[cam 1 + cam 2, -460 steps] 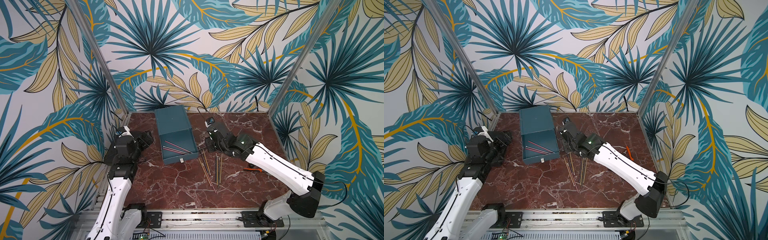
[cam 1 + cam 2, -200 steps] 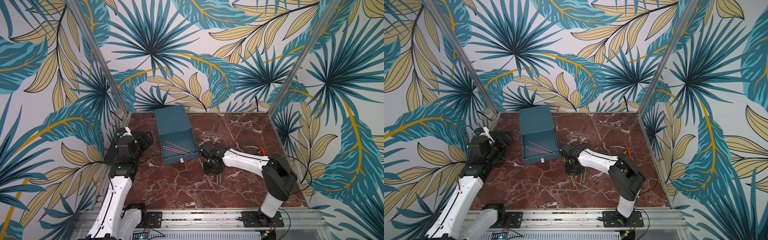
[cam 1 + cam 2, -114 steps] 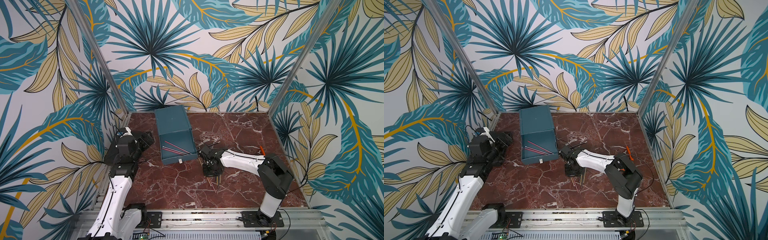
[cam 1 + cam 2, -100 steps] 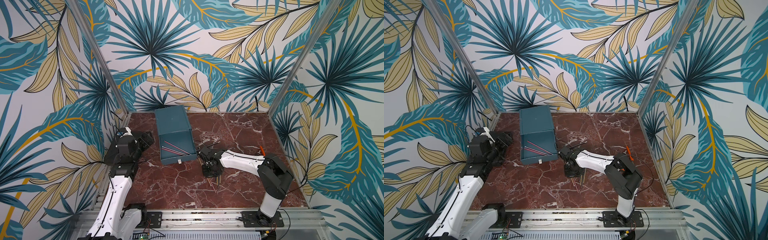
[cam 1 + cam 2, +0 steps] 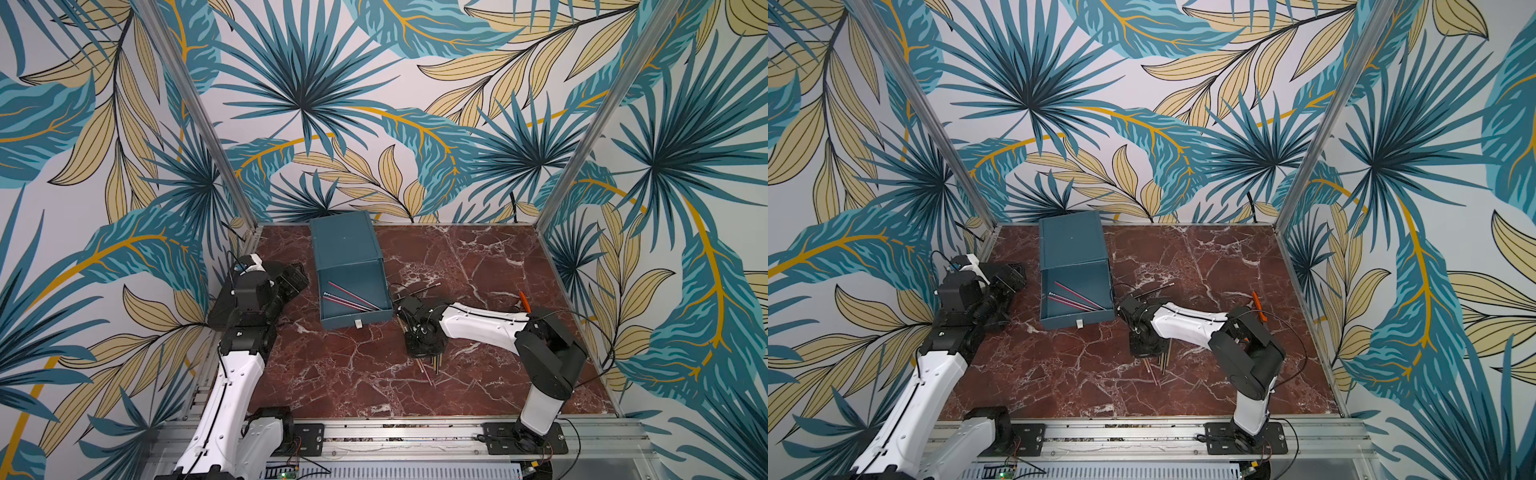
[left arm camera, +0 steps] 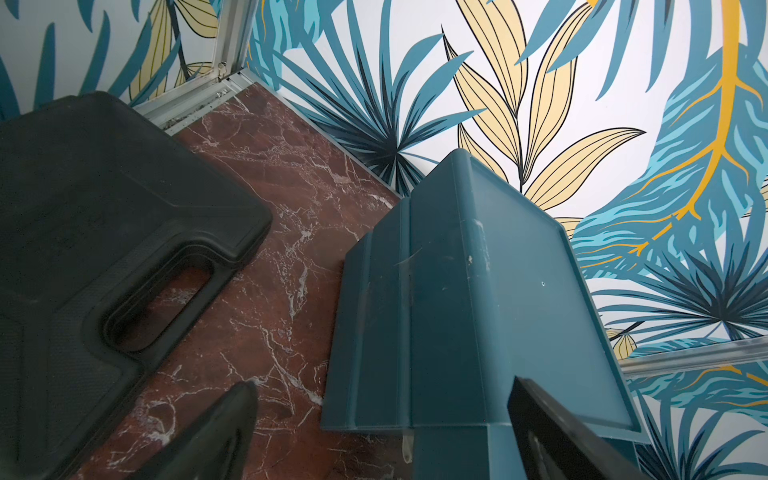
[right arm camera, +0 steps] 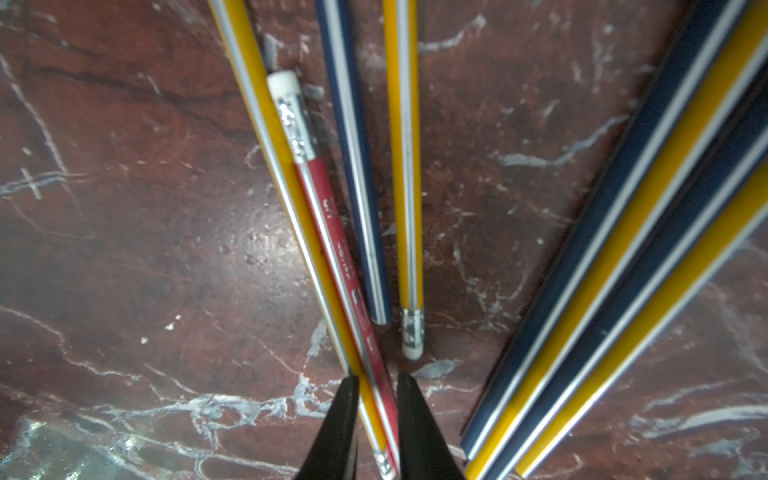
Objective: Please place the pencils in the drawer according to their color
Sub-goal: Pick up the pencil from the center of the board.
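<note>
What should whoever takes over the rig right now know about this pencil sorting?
Left gripper: open and empty, beside the teal cabinet.
Right gripper: jaws still part open around a red pencil, with a yellow pencil between them alongside it. Both lie on the table.
Done: one drawer is pulled open, with three red pencils inside.
Left: get this red one up without the yellow and into that drawer. Then sort the yellow and dark blue pencils on the table into drawers of their own.

Blk case [image 6: 104, 208] on marble tbl [image 6: 266, 291]; orange tool [image 5: 524, 300] well apart.
</note>
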`<state>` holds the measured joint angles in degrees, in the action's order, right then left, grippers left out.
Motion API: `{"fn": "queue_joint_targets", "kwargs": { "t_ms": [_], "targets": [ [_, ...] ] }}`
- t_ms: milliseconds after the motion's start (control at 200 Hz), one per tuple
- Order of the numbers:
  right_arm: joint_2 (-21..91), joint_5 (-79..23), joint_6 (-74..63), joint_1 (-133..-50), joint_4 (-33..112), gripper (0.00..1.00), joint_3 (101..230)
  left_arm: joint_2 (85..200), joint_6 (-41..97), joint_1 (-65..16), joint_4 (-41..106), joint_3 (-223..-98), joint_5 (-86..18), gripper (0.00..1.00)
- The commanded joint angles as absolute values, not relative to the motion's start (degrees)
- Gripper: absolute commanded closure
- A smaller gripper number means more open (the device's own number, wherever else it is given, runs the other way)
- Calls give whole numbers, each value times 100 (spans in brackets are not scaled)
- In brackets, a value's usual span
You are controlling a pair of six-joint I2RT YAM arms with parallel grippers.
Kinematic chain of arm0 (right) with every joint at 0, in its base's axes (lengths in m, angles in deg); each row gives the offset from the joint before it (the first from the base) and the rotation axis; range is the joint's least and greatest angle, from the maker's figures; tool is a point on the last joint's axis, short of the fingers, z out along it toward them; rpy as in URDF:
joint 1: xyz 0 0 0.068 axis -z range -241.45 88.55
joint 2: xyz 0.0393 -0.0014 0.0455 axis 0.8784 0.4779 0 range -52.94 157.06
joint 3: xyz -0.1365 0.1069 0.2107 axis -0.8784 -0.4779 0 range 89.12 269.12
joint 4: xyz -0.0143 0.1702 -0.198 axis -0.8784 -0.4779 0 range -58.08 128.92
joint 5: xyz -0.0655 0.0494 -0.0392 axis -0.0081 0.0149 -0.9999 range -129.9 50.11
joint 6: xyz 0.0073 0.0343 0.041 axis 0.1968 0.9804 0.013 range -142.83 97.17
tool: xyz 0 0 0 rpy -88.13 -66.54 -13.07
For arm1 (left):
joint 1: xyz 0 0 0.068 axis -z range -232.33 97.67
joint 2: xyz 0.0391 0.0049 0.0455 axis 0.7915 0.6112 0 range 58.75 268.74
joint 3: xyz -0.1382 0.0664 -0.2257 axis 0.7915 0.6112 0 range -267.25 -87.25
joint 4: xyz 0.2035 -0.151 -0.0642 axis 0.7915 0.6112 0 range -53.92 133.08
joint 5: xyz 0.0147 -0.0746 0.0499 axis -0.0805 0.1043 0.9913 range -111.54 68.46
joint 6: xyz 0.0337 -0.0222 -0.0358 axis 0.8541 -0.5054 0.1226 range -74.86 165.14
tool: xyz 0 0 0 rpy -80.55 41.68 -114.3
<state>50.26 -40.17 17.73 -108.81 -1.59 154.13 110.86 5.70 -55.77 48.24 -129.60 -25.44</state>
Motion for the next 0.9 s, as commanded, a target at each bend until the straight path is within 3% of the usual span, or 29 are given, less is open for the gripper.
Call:
{"fn": "queue_joint_targets", "kwargs": {
  "t_ms": [0,456,892],
  "targets": [
    [5007,-4238,1865,-10894,-241,81,15227,11057,559,-5667,4706,-12882,-2589,0],
    [4955,-4445,1921,-10889,-252,87,15068,11018,547,-5663,4733,-12900,-2606,0],
    [5160,-4615,1896,-10887,-205,82,15064,10955,567,-5667,4801,-12908,-2519,0]
  ]
}}
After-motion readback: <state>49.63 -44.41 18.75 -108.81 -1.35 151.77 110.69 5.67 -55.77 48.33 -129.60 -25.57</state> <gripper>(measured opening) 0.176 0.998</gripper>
